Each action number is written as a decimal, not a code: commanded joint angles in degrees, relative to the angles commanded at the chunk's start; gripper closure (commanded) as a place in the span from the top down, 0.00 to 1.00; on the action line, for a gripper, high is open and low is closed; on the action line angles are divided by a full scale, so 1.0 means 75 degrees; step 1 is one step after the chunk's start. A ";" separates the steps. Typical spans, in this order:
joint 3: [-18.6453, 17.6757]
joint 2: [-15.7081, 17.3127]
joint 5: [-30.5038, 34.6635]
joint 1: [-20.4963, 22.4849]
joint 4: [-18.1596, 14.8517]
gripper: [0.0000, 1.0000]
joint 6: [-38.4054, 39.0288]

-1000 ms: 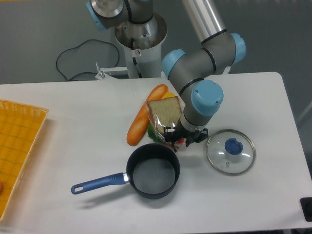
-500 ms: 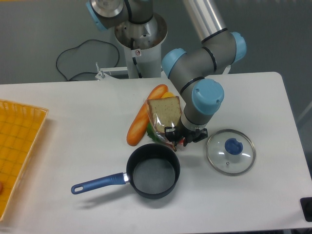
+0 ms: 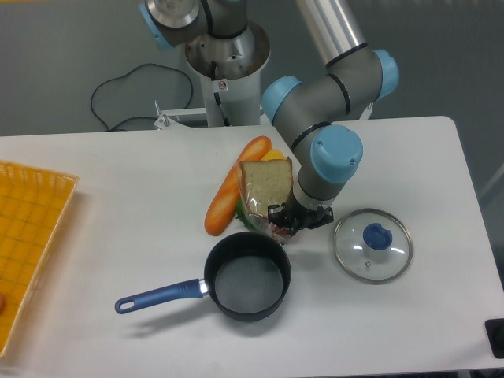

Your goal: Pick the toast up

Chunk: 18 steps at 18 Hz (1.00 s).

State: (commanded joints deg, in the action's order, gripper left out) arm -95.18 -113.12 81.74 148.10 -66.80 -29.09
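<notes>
Nearest the camera sits the dark saucepan (image 3: 248, 276) with its blue handle pointing left, and to its right the glass lid (image 3: 372, 245) with a blue knob lies flat on the white worktop (image 3: 118, 236). A yellow tray (image 3: 27, 236) rests at the left edge.

Just behind the pan's rim is the tool (image 3: 289, 223), hanging under the blue-capped wrist. Its fingers are mostly hidden by the wrist and by crinkled plastic, so whether they are closed on anything cannot be told from here. The toast (image 3: 266, 181), in its clear wrap, stands tilted up on its lower edge, its face toward the camera, directly left of the wrist and above the tool, with the wrap's lower end reaching down to the fingertips.

Judging by that raised posture, the grasp seems made or nearly made, with the lift clear of the worktop left to do.

Farther back, the long orange baguette (image 3: 235, 187) lies diagonally, just left of the toast.
</notes>
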 joint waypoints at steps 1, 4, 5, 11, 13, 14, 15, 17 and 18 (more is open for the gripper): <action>0.0000 0.0000 0.0012 0.0000 -0.0012 0.00 0.0000; 0.0000 0.0012 0.0000 0.0047 -0.0023 0.00 0.0000; 0.0000 0.0012 0.0000 0.0058 -0.0035 0.00 0.0000; -0.0012 0.0199 0.0000 0.0176 -0.0070 0.00 -0.0012; -0.0012 0.0234 0.0012 0.0176 -0.0070 0.00 -0.0012; -0.0012 0.0234 0.0012 0.0176 -0.0070 0.00 -0.0012; -0.0012 0.0234 0.0035 0.0176 -0.0070 0.00 -0.0023; -0.0012 0.0234 0.0023 0.0234 -0.0070 0.18 -0.0035; -0.0012 0.0234 0.0023 0.0258 -0.0070 0.27 -0.0047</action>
State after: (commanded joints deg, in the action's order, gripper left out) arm -95.27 -111.36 81.91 150.03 -67.32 -29.44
